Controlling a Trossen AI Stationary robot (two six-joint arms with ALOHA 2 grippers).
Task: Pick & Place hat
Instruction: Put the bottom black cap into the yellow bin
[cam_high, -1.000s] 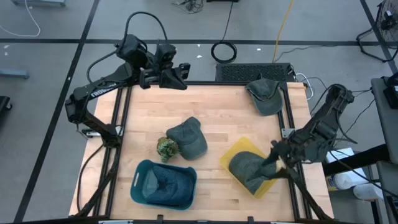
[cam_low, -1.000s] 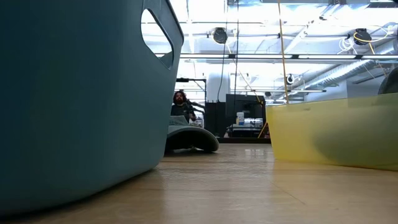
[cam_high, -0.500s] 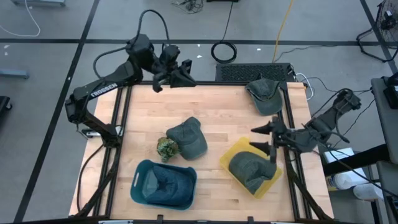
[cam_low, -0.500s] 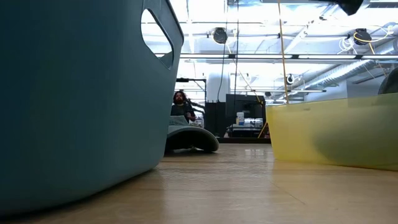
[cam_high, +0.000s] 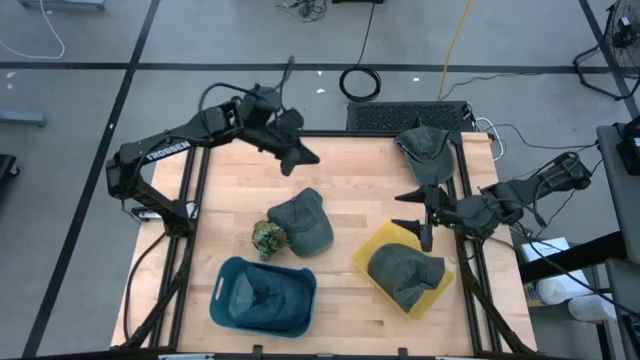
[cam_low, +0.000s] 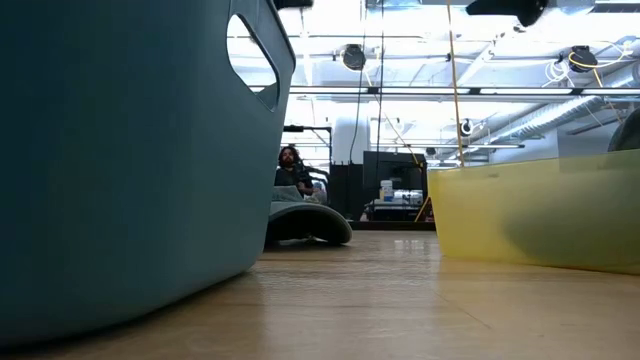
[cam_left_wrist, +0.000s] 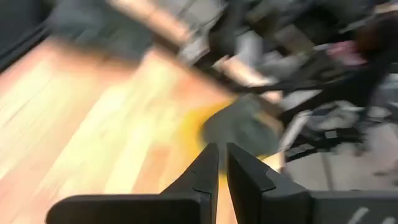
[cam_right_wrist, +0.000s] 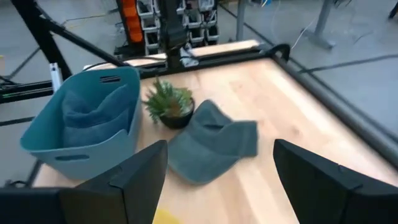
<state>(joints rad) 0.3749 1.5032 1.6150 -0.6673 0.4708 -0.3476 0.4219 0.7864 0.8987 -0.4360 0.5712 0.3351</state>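
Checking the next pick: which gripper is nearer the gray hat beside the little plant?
Left. The left gripper hovers just beyond the gray hat; the right gripper hangs farther off, over the yellow bin.

A pale wood-grain table (cam_high: 350, 175) framed in black carries a teal-blue bin (cam_high: 262, 297) at lower left and a yellow bin (cam_high: 384, 243) at lower right, the first holding a dark blue cap, the second a grey-green cap. Matching grey-green caps lie at centre (cam_high: 302, 220) and upper right (cam_high: 426, 152), beside a green-and-yellow potted plant (cam_high: 267, 238).
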